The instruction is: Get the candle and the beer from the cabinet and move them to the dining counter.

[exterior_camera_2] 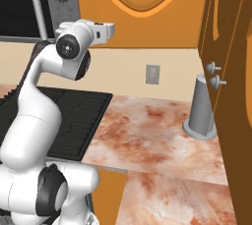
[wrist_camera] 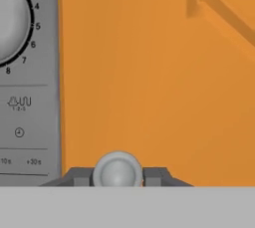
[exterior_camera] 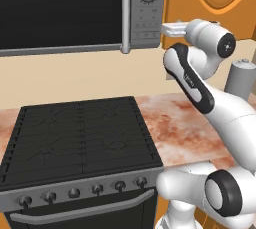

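The cabinet is an orange wall cupboard, and its arched door is closed. My gripper is up at the door's lower left corner. It is shut on the door's round grey knob, with one dark fingertip on each side of it. The candle and the beer are hidden behind the closed door. The dining counter is out of view.
A grey microwave with a dial hangs just left of the door. Below are a black stove and a marbled worktop with a tall grey canister. A dark door edge with two knobs stands at the right.
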